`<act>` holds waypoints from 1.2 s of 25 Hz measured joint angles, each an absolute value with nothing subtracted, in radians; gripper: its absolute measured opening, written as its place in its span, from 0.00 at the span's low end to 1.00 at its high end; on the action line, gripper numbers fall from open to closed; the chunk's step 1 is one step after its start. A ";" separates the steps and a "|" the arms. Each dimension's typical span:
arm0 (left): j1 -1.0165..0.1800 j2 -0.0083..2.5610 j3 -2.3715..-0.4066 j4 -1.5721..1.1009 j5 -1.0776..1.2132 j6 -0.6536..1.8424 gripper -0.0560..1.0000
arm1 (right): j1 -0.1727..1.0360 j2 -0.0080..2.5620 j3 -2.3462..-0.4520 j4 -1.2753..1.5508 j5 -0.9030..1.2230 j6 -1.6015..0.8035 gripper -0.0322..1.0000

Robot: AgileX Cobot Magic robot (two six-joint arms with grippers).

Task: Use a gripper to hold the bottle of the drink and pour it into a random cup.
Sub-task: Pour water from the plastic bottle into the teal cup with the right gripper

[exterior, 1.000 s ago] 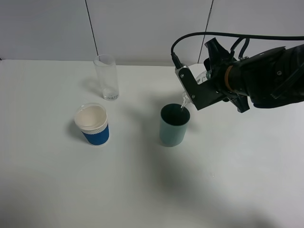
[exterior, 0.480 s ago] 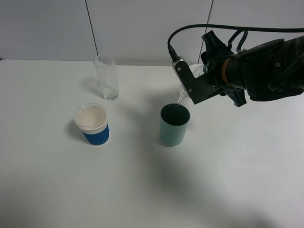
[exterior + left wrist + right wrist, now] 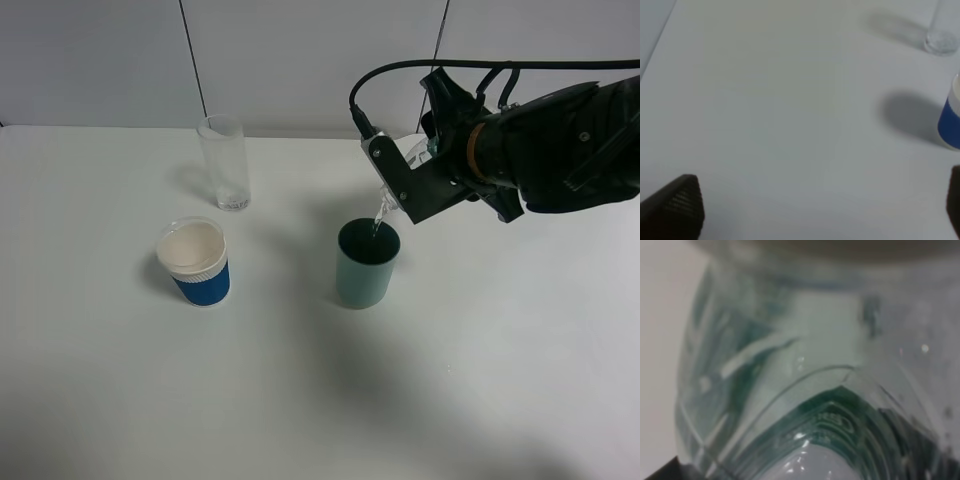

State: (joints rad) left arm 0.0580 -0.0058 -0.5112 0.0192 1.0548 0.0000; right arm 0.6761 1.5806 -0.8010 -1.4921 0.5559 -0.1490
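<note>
My right gripper [image 3: 437, 172], black with an orange band and a grey bracket, is shut on the bottle of the drink [image 3: 414, 155]. It holds the bottle tilted above the teal-green cup [image 3: 366, 266], neck down over the cup's far right rim. A thin stream [image 3: 378, 221] runs from the neck into the cup's dark inside. The clear bottle fills the right wrist view [image 3: 810, 365], with the green label mostly hidden. My left gripper [image 3: 815, 215] is open and empty over bare table, with only its fingertips [image 3: 675, 210] showing.
A blue-sleeved white paper cup [image 3: 195, 262] stands left of the teal cup and also shows in the left wrist view [image 3: 951, 117]. A tall clear glass [image 3: 224, 162] stands behind it, near the back wall, its base in the left wrist view [image 3: 941, 41].
My right gripper has risen a little and shifted slightly left with the bottle, still tilted over the teal cup. The cups and glass have not moved.
</note>
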 joint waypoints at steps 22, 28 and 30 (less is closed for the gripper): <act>0.058 -0.006 -0.511 0.021 1.055 0.000 0.98 | 0.676 1.581 -0.801 -1.506 0.564 -0.160 0.57; 0.058 -0.006 -0.511 0.020 1.055 0.000 0.98 | 0.676 1.581 -0.801 -1.520 0.571 -0.167 0.57; 0.058 -0.006 -0.511 0.020 1.055 0.000 0.98 | 0.681 1.581 -0.801 -1.525 0.572 -0.167 0.57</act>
